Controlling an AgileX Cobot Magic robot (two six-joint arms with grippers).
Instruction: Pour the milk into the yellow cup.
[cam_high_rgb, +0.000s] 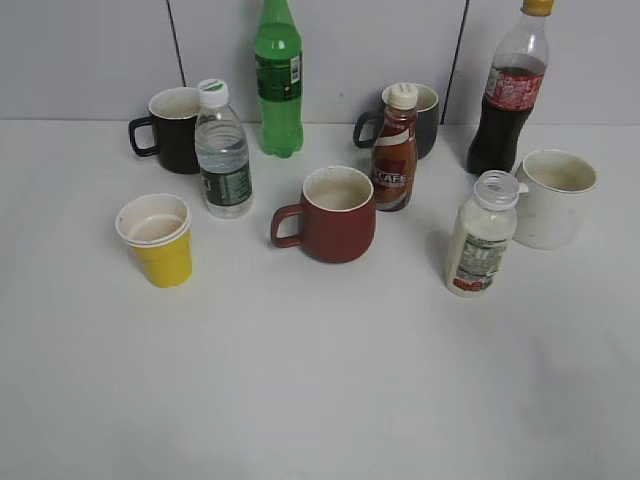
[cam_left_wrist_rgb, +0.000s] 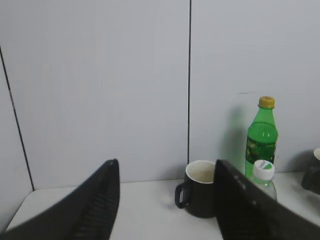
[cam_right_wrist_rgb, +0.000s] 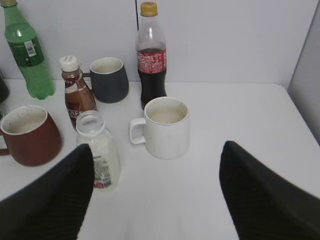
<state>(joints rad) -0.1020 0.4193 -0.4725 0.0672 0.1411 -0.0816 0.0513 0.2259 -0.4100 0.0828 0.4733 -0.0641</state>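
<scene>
The milk bottle (cam_high_rgb: 481, 238) stands upright at the right of the table, squat and translucent, with creamy liquid and a green-white-red label. It also shows in the right wrist view (cam_right_wrist_rgb: 98, 152), its wide neck open, with no cap on it. The yellow cup (cam_high_rgb: 157, 239) stands upright at the left, white inside. No gripper shows in the exterior view. My right gripper (cam_right_wrist_rgb: 157, 170) is open and empty, its left finger just in front of the milk bottle. My left gripper (cam_left_wrist_rgb: 165, 200) is open and empty, facing the back wall.
A dark red mug (cam_high_rgb: 335, 213) sits mid-table, a brown coffee bottle (cam_high_rgb: 395, 150) and a grey mug (cam_high_rgb: 425, 118) behind it. A white mug (cam_high_rgb: 553, 197) and a cola bottle (cam_high_rgb: 508, 88) stand at the right. A water bottle (cam_high_rgb: 221, 150), a black mug (cam_high_rgb: 172, 130) and a green bottle (cam_high_rgb: 278, 78) stand at the back left.
</scene>
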